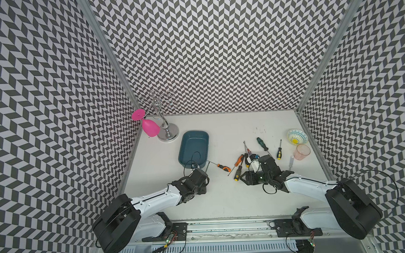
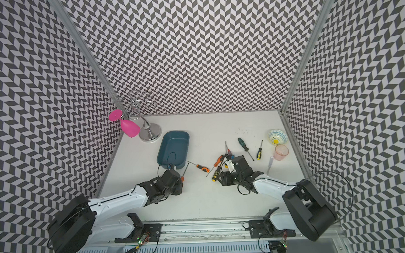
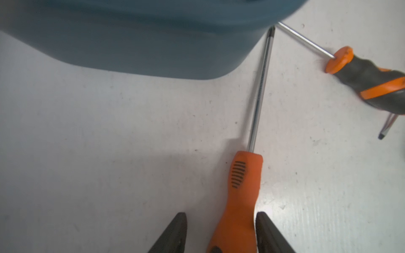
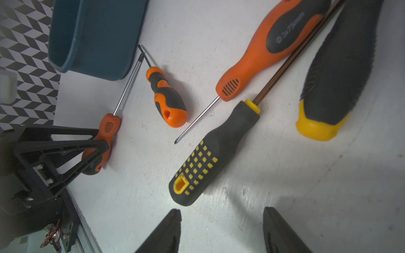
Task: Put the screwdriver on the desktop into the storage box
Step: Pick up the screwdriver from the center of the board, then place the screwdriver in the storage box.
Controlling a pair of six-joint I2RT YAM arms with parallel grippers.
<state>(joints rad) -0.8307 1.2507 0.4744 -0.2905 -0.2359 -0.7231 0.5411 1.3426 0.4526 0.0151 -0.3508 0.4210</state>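
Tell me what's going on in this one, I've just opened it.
The left pincer sits low over the desktop beside the storage box. Its open fingers straddle the handle of an orange screwdriver lying there, not yet clamped. The right pincer hovers open near a black-and-yellow screwdriver, among several others, and holds nothing. No screwdriver is in the box.

Teal storage box (image 1: pixel 194 143), white desktop (image 1: pixel 222 196), orange-handled screwdriver (image 3: pixel 243 186), pink glass (image 1: pixel 150 127), black-and-white chevron walls (image 1: pixel 217 50)
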